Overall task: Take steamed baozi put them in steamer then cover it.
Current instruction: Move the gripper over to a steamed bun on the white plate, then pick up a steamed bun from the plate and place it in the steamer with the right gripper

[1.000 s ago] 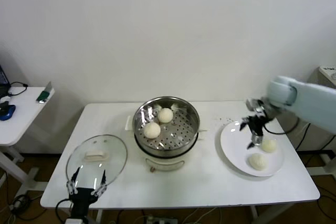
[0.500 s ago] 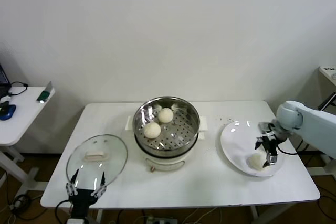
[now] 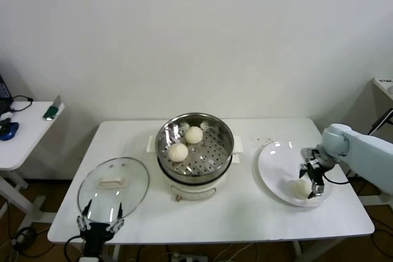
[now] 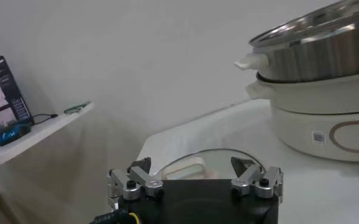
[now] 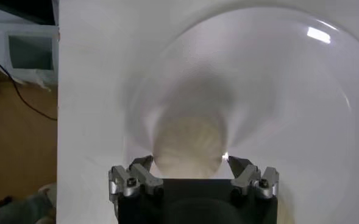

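The right gripper [image 5: 190, 168] has its jaws apart, straddling one steamed baozi [image 5: 188, 145] on the white plate [image 3: 275, 159], at four o'clock from the steamer [image 3: 194, 146]. Two buns [image 3: 185, 143] sit inside the steamer. At eight o'clock, the left gripper [image 4: 195, 176] hangs with jaws apart by the cover [image 3: 113, 182].

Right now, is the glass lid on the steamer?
No, the cover lies flat on the table to the left of the open steamer.
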Controlling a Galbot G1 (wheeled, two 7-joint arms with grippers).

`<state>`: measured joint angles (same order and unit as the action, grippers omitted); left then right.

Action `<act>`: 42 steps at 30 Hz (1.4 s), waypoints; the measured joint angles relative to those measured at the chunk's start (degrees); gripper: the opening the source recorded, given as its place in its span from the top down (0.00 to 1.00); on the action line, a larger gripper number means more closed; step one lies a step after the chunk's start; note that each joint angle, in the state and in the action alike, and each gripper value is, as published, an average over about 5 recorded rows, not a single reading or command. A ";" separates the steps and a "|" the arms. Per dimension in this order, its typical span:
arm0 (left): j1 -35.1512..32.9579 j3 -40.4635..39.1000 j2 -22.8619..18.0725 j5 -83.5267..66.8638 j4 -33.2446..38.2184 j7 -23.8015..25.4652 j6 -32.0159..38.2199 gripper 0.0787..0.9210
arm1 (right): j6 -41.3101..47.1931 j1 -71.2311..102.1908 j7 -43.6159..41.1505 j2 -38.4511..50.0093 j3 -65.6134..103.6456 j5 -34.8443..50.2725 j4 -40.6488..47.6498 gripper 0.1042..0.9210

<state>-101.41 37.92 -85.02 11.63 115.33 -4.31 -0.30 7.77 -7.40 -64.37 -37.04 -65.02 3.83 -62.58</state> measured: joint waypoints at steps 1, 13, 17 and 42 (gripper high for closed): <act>0.00 -0.01 -0.01 0.02 0.00 0.00 0.00 0.12 | -0.06 0.09 -0.07 -0.14 0.06 -0.04 0.10 0.15; 0.37 -0.07 0.02 0.06 -0.07 -0.01 -0.05 0.12 | -1.05 -0.01 -0.83 -1.25 0.06 -0.24 1.22 0.30; 0.32 -0.05 0.02 0.04 -0.07 -0.01 -0.04 0.12 | -1.79 -0.87 -1.06 -1.55 -0.50 -0.22 1.21 0.32; 0.09 -0.98 0.02 0.65 -0.28 0.19 -0.06 0.12 | -29.82 -32.29 -7.63 -16.32 -12.53 -1.75 -6.35 0.30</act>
<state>-101.32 36.95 -84.99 12.27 115.05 -4.12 -0.36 -22.05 -39.69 -72.00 -53.37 -77.55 2.08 -68.93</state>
